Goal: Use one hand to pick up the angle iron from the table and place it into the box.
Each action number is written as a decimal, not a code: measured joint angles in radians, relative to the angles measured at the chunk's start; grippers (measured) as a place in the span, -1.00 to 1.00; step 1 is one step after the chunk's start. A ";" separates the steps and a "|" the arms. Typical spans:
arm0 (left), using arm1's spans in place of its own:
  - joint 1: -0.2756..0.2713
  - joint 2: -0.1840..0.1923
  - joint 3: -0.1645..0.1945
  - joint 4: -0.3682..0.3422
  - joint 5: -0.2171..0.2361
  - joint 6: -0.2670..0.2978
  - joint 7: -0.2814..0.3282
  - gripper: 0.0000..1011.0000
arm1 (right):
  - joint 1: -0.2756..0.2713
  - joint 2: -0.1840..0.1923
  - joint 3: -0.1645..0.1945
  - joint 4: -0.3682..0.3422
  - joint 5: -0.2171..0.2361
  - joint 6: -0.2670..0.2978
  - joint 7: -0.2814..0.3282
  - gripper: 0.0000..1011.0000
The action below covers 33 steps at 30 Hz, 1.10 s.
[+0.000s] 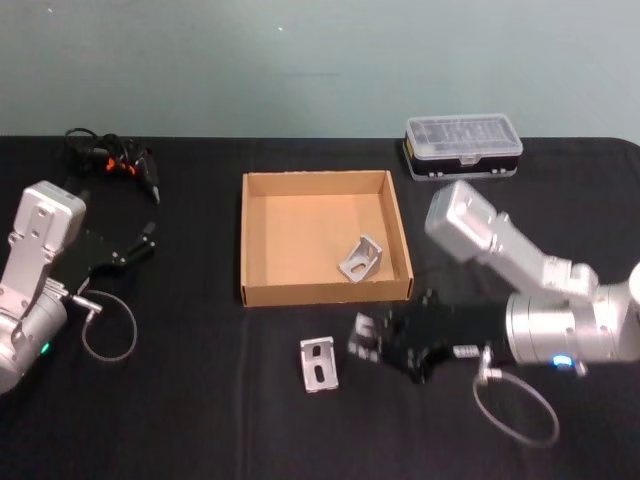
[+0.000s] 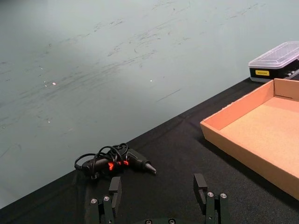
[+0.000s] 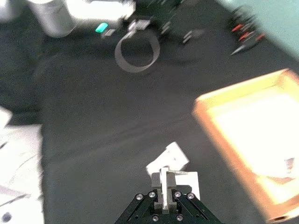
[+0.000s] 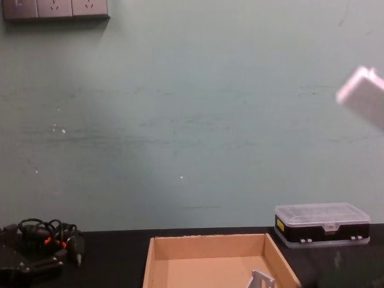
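Our right pincer (image 1: pixel 368 340) reaches across the black table (image 1: pixel 200 410) from the right side. Its dark fingers are pressed together on a small silver angle iron (image 1: pixel 359 333). In the right wrist view the pincer (image 3: pixel 162 184) pinches one thin side of this angle iron (image 3: pixel 187 181). The piece is just in front of the near wall of the brown box (image 1: pixel 325 293), close to the box's right corner, but outside it. The piece hangs clear above the table.

A second angle iron (image 1: pixel 318 363) lies flat on the table, just to the left of the held one and a bit nearer to us. A third angle iron (image 1: pixel 362 258) sits inside the box, near its right wall.

Our left pincer (image 1: pixel 143 245) rests far off on the left side of the table. In the left wrist view its fingers (image 2: pixel 114 189) are spread wide, with nothing between them. Near it lies a black tool with a tangled cord (image 1: pixel 110 158). A black case with a clear lid (image 1: pixel 463 146) stands behind the box, at the back right.
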 joint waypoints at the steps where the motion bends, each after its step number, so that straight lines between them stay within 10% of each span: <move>1: 0.000 0.000 0.000 0.000 0.000 0.000 0.000 1.00 | 0.002 -0.008 0.011 0.002 0.003 -0.003 -0.014 -0.89; 9: 0.000 0.000 0.000 0.000 0.000 0.000 0.000 1.00 | 0.055 -0.123 0.048 0.117 0.011 -0.039 -0.082 -0.89; 33: 0.000 0.000 0.000 0.000 0.000 0.000 0.000 1.00 | 0.248 -0.402 -0.033 0.562 -0.099 -0.094 -0.065 -0.89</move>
